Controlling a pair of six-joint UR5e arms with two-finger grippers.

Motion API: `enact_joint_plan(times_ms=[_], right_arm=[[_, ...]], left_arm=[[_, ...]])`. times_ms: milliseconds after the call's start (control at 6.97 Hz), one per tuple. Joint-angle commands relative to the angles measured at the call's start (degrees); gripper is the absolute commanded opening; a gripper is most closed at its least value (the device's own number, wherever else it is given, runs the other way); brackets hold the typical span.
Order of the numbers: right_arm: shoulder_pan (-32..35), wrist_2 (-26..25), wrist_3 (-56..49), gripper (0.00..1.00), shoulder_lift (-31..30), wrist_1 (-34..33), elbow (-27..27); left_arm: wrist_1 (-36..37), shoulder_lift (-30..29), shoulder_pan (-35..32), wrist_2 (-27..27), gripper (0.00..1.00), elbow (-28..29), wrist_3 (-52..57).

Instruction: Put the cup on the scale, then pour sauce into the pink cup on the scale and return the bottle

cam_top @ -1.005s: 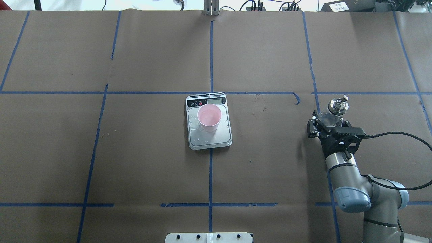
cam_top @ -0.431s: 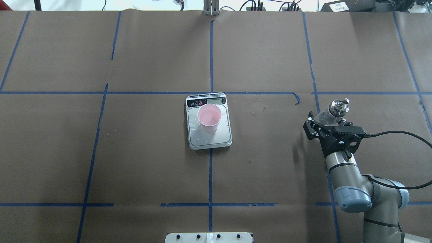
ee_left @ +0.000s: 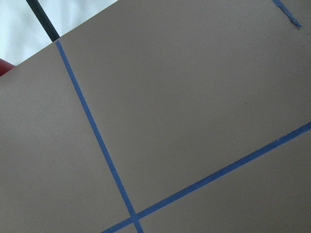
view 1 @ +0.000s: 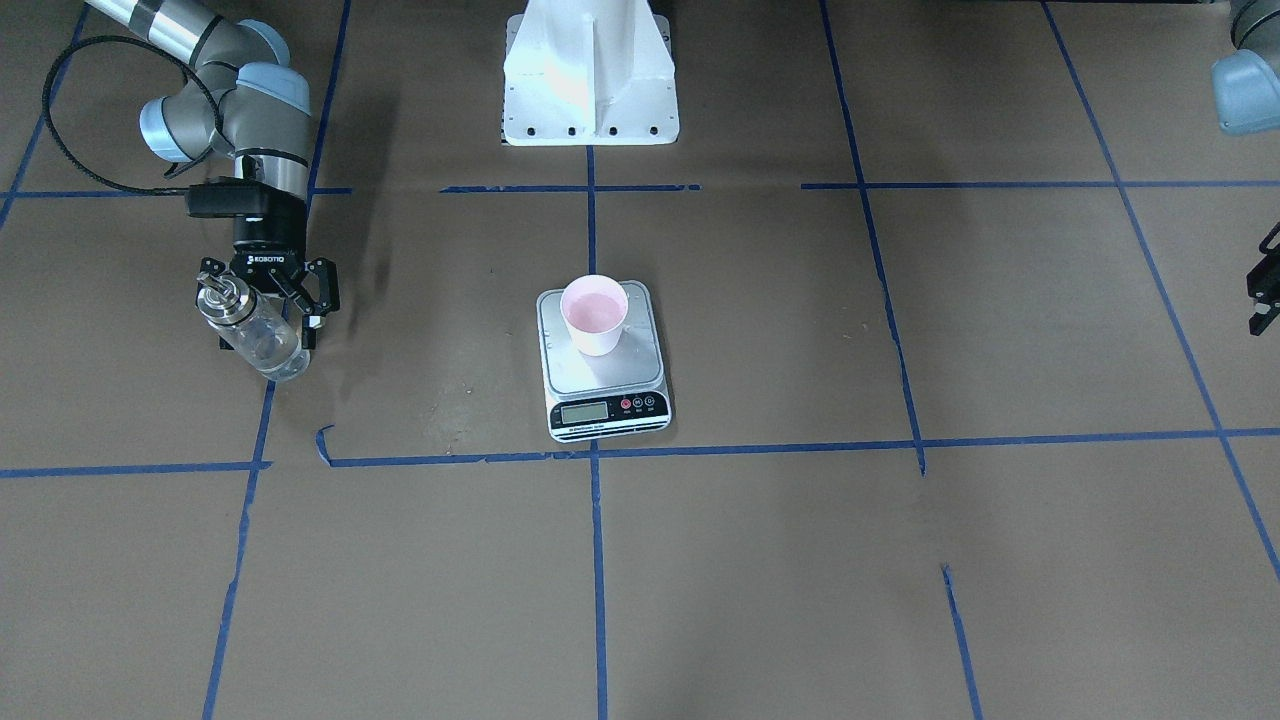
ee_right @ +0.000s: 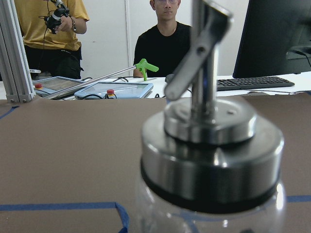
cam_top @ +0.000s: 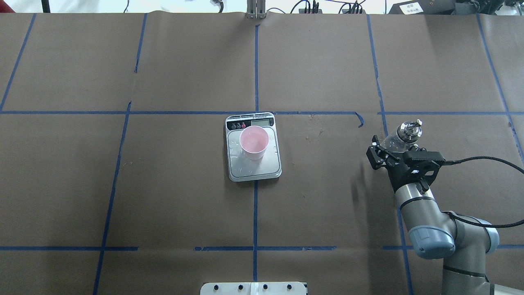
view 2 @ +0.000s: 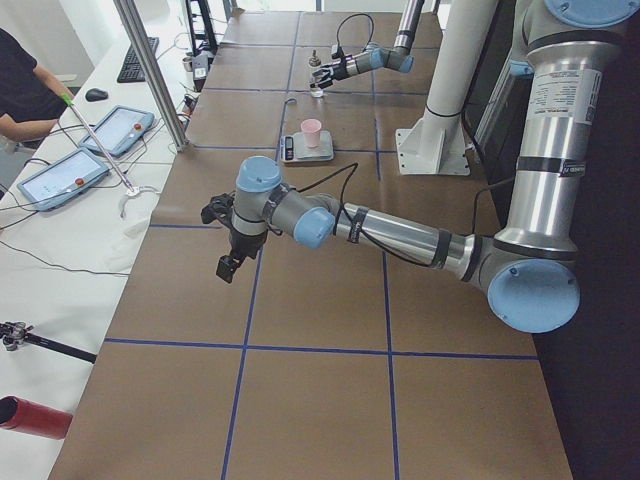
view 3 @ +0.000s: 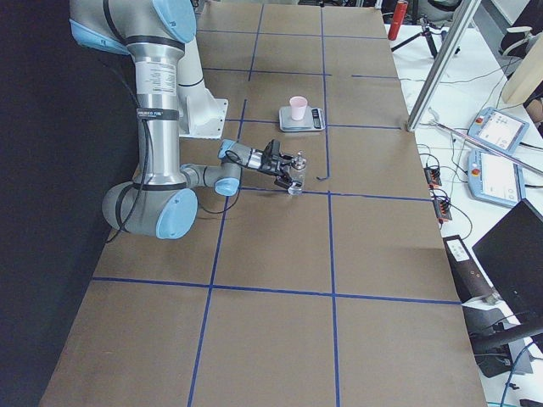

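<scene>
Overhead feed: I'm looking forward and down from behind the base, only the middle of the tabletop (cam_top: 163,184) in frame. Front-facing feed sits opposite, steep, with the base mount (view 1: 588,75) at its top; both share the scale (cam_top: 262,168) at mid-grid. My two end cameras look along the tabletop from far off, and each catches that scale too. Left wrist feed: close on brown paper and blue tape (ee_left: 97,141). Right wrist feed: pressed right up against the bottle (ee_right: 212,150), level, operators (ee_right: 167,43) across the far edge.
</scene>
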Motion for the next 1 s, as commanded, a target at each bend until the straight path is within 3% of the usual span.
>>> enact_joint_plan(times_ms=[0,574,861], right_arm=[[0.04,1.78,-0.01,1.0,-2.24,-0.01,1.49],[0.04,10.03,0.08,1.0,-7.44,-0.54,9.66],[0.12,18.45,0.08,1.0,-11.29,-2.98,15.33]], left_arm=[[0.0,-0.07,0.0,-0.07,1.0,-0.11,0.0],[0.0,-0.24,0.0,-0.07,1.0,-0.11,0.0],[0.0,-0.33,0.0,-0.07,1.0,-0.2,-0.09]])
